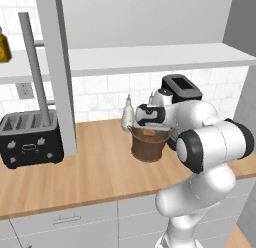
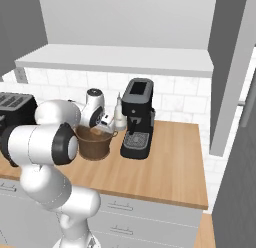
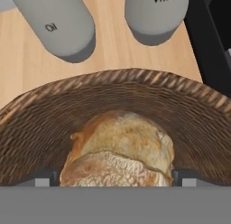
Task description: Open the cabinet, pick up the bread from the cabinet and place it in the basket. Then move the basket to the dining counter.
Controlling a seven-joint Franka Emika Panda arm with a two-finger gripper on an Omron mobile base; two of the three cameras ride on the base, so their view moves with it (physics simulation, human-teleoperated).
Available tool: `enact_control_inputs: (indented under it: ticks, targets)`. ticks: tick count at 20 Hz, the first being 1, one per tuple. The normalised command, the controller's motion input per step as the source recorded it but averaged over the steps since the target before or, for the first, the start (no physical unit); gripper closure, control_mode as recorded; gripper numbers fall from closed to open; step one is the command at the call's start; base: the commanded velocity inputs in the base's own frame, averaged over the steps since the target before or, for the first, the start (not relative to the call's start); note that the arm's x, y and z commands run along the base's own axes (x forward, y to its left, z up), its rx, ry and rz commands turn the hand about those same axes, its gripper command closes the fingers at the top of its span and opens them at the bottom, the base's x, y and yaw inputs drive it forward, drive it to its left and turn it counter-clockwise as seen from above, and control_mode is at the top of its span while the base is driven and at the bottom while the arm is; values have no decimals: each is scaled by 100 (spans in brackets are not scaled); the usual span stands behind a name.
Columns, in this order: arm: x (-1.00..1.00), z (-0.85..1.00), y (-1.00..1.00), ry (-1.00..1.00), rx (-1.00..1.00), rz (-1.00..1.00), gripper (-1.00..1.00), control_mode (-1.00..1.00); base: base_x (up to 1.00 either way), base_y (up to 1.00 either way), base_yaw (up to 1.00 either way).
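Bread (image 3: 118, 151) sits between the gripper (image 3: 116, 177) fingertips, held snugly, down inside the basket (image 3: 40, 123) on the tabletop (image 1: 95, 172). Risk, in my judgement: lifting before letting go could drag the roll out or tip the basket toward the oil bottle (image 3: 54, 22).

Toaster (image 1: 31, 140) left; coffee machine (image 2: 136, 119), oil (image 3: 54, 22), vinegar (image 3: 155, 13) bottles.

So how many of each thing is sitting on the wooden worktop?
Toaster: 1
Basket: 1
Bread roll in the basket: 1
Bottles, Oil and Vinegar: 2
Coffee machine: 1
Total: 6
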Motion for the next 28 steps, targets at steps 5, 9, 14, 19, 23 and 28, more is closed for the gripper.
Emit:
enact_control_inputs:
  ticks: [5, 9, 14, 19, 23, 28]
  targets:
    - [-19, 6, 18, 0, 0, 0, -100, -100, 0, 0, 0]
    - [-23, 41, 20, -1, 0, 1, -100, -100, 0, 0, 0]
    - [-54, 37, 3, -1, -1, 4, -100, -100, 0, 0, 0]
    - [-95, 19, 0, -2, -5, 15, -100, -100, 0, 0, 0]
    - [-56, -7, 11, -8, -13, 33, -100, -100, 0, 0, 0]
    - [-11, 0, 1, -6, -22, 35, -100, -100, 0, 0, 0]
